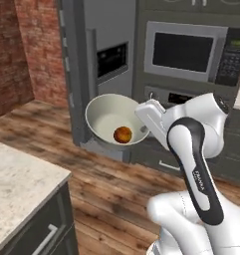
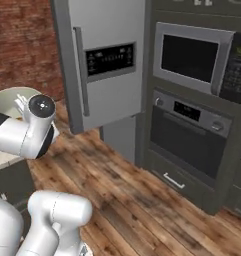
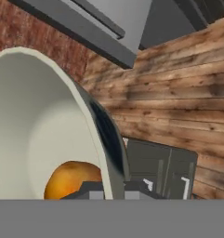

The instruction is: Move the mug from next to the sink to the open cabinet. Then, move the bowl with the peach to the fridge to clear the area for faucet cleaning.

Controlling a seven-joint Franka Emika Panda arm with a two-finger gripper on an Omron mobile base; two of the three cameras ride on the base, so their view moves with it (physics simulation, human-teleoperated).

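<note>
While peach sits inside, gripper grasps bowl rim before fridge

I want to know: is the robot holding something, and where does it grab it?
The gripper holds the bowl by its rim, with the peach inside.

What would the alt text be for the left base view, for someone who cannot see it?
A white robot arm's gripper holds a tilted bowl with a peach inside, in front of a grey fridge, above a wooden floor.
</note>
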